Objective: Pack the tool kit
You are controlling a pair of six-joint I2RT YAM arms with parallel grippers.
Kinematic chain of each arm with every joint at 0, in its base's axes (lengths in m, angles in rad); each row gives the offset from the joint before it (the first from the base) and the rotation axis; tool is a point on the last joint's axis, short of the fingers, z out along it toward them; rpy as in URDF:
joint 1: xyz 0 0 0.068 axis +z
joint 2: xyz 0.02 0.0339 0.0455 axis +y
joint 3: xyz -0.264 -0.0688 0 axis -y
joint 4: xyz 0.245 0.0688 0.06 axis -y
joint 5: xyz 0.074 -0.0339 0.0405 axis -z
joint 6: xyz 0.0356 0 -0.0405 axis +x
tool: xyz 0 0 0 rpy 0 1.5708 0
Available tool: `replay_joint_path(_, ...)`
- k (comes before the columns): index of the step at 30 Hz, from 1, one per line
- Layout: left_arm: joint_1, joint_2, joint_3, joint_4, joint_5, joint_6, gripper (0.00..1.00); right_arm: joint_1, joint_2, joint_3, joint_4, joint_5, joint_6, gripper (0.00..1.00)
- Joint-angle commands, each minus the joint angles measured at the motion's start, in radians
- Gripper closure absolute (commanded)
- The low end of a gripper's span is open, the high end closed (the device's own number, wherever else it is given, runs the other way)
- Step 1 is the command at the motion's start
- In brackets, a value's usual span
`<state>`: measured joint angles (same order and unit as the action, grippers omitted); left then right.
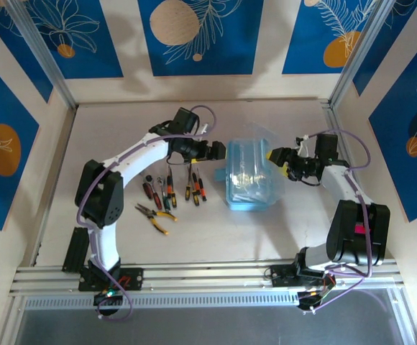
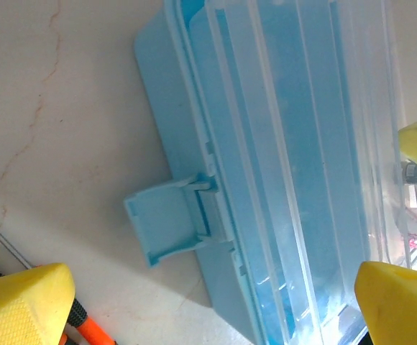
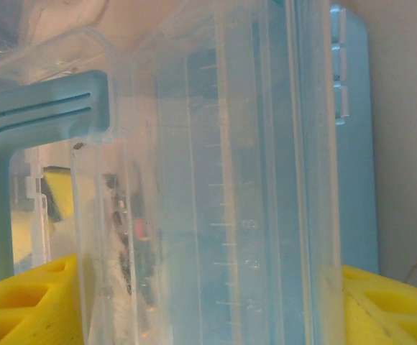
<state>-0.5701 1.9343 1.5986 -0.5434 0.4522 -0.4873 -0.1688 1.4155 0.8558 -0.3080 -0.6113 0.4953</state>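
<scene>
Starting at the near edge: two arms bolted to the aluminium rail (image 1: 208,277), one on each side. Out from the left base lies one pair of pliers (image 1: 154,213), yellow-handled, jaws apart, on the table (image 1: 280,237). Just past it is a loose row of small tools (image 1: 172,189) with red, orange and orange-black handles. I make it about half a dozen, but they are too small to split cleanly.

Mid-table sits the one tool case (image 1: 250,180), translucent light blue, to the right of the tools. Its single latch (image 2: 169,219) is flipped outward toward the left arm.

The left gripper (image 1: 214,151) hangs at the case's left side with its yellow fingers spread wide, gripping nothing. The right gripper (image 1: 275,157) is at the right side. In its wrist view the pads sit against both faces of the clear lid (image 3: 216,180), so that claw is clamped on it, with the blue handle (image 3: 21,122) alongside.

The table is pale, matte beige, with a thin crack line. Beyond it, three blue panels (image 1: 194,36) cross the back wall, with white leaf drawings and orange discs, and more panels line both sides.
</scene>
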Motion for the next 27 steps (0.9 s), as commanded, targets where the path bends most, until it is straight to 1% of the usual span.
replay_joint_path(1,-0.011,0.044,0.033,-0.025,0.023,0.017,0.00,-0.021,-0.017,-0.040,0.155,-0.168,0.059,0.45)
replay_joint_path(8,-0.018,0.057,0.083,-0.040,0.026,0.024,0.00,-0.055,-0.005,-0.095,0.250,-0.224,0.108,0.44)
replay_joint_path(15,-0.026,0.056,0.088,-0.047,0.022,0.023,0.00,-0.063,-0.003,-0.096,0.227,-0.218,0.078,0.44)
replay_joint_path(19,-0.032,0.050,0.120,-0.062,0.030,0.026,0.00,-0.066,0.003,-0.088,0.216,-0.216,0.067,0.44)
replay_joint_path(23,-0.044,0.046,0.150,-0.048,0.066,0.009,0.00,-0.062,0.013,-0.072,0.197,-0.207,0.054,0.44)
replay_joint_path(27,-0.071,0.057,0.163,0.024,0.136,-0.037,0.00,-0.051,0.023,-0.046,0.151,-0.184,0.023,0.44)
